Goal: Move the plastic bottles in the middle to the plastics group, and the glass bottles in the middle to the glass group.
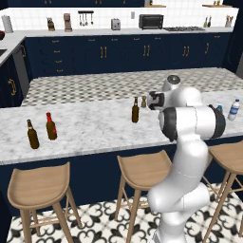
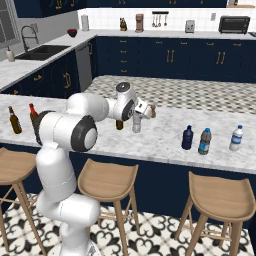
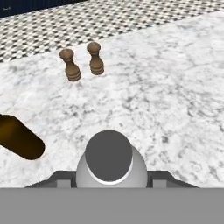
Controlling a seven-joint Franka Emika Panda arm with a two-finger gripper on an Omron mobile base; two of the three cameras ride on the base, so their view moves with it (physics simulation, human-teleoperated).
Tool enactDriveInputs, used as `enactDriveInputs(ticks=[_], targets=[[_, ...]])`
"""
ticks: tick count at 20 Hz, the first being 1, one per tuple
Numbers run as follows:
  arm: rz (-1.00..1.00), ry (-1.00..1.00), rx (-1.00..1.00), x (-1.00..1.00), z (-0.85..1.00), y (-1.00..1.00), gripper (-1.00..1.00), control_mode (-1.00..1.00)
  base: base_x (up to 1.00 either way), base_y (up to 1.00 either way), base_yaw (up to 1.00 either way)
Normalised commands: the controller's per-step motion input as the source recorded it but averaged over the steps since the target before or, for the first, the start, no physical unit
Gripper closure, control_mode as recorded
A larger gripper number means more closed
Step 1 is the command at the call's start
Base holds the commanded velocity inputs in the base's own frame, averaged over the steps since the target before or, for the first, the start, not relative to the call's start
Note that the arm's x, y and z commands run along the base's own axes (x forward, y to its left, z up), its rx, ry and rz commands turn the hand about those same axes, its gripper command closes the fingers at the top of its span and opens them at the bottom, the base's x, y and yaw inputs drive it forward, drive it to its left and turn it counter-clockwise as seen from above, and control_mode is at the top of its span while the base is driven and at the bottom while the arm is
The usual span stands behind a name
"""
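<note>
At the bottom centre of the hand view the pincer (image 3: 109, 181) clasps the tall clear bottle (image 3: 110, 164), grey cap up. Left of it lies the brown bottle (image 3: 19, 138); two wooden shakers (image 3: 81, 63) stand at upper left. The right base view shows the navy bottle (image 2: 187, 138) on the tabletop (image 2: 165, 137) at right, beside the plastics group (image 2: 220, 140). The left base view shows the glass group (image 1: 42, 130) at far left.

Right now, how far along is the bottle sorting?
Done: the navy bottle stands beside the plastics group. In hand: the gripper is closed around the clear greyish bottle mid-counter, near the shakers. Left: carry that bottle to the plastics, then take the brown beer bottle to the glass group at the counter's left end.
</note>
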Motion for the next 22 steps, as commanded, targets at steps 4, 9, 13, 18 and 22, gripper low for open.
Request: enactDriveInputs(ticks=[4,9,13,18,22], targets=[[-0.17,0.0,0.0,0.22,0.07,-0.96,1.0,-1.0,0.0,0.0,0.0],[-0.13,0.06,-0.01,0.07,-0.4,-0.61,1.0,-1.0,0.0,0.0,0.0],[-0.11,0.01,-0.05,0.0,-0.36,-0.25,1.0,-1.0,0.0,0.0,0.0],[-0.18,0.0,0.0,0.04,-0.03,-0.42,1.0,-1.0,0.0,0.0,0.0],[-0.21,0.0,0.0,0.12,0.0,-0.54,1.0,-1.0,0.0,0.0,0.0]])
